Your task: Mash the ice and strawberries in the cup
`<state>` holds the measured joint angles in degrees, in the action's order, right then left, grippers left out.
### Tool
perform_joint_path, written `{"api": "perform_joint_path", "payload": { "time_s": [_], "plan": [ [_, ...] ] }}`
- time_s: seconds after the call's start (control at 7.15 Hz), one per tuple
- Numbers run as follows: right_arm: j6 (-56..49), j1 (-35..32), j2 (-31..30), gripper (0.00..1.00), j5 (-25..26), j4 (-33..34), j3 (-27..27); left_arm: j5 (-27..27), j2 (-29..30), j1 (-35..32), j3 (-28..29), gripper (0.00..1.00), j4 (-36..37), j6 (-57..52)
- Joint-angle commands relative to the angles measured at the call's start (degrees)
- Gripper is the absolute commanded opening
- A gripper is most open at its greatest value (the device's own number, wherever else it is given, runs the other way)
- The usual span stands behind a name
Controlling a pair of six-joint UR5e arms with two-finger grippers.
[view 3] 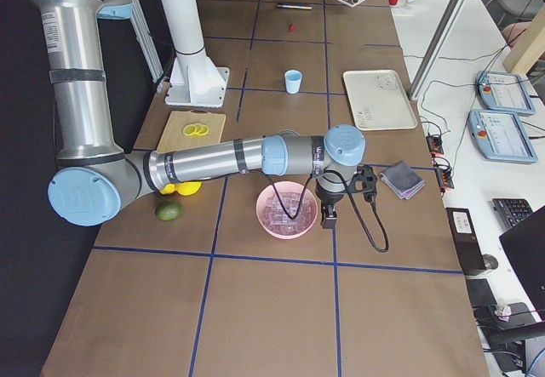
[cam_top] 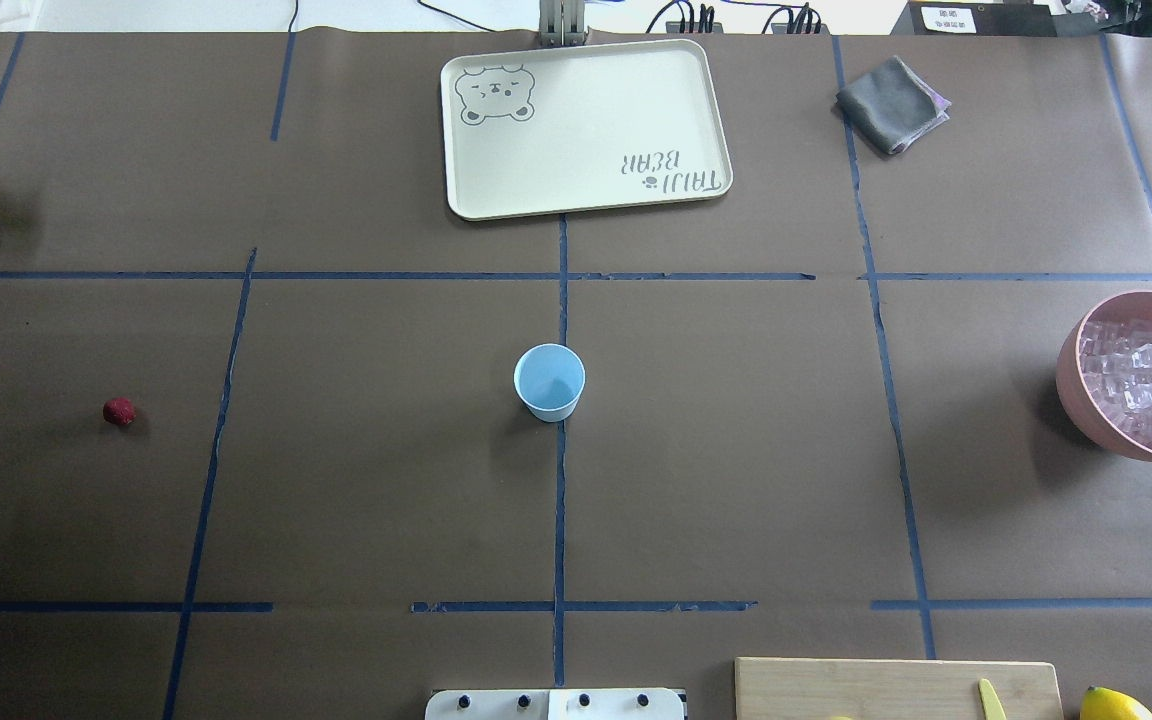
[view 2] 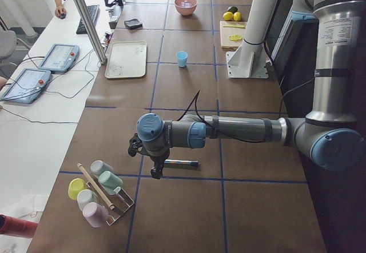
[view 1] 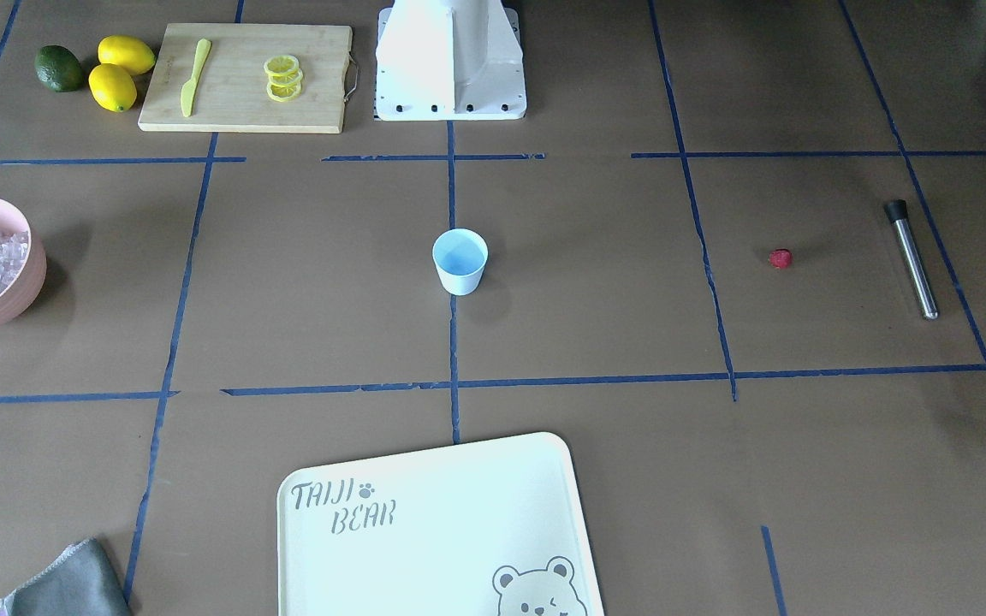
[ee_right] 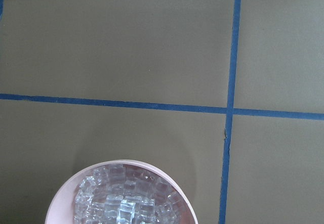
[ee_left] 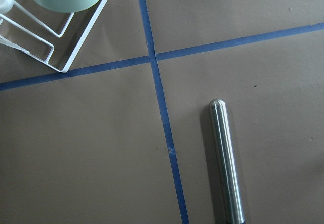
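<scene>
Left of the cup (cam_top: 549,381), pinch the likely soft strawberry (cam_top: 119,411) gently mid-body; left gripper (view 2: 154,172), right gripper (view 3: 329,219) both open and empty.

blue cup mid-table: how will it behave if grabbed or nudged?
The cup looks empty and thin-walled, so probably very light; a nudge would likely slide it. It narrows toward the base, so a push near the rim may tip it. The walls look paper-like, so a hard squeeze could crumple them.
</scene>
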<state>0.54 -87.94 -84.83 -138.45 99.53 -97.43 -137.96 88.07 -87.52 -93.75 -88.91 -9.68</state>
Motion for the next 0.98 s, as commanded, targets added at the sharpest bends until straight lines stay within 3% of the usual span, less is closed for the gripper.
{"api": "perform_joint_path", "payload": {
  "time_s": [0.0, 0.42, 0.84],
  "plan": [
    [-0.10, -0.56, -0.68, 1.00, -0.24, 0.05, -1.52, 1.01, -1.39, 0.68, -1.68, 1.00, -2.04, -1.20],
    [-0.01, -0.48, -2.26, 1.00, -0.24, -0.73, -2.32, 1.37, -1.05, 1.48, -1.96, 1.00, -1.44, 0.70],
    [0.69, -0.31, -5.42, 1.00, -3.92, -0.91, -5.57, 1.11, -1.58, 1.57, -1.35, 1.00, -1.97, 0.89]
  ]
}}
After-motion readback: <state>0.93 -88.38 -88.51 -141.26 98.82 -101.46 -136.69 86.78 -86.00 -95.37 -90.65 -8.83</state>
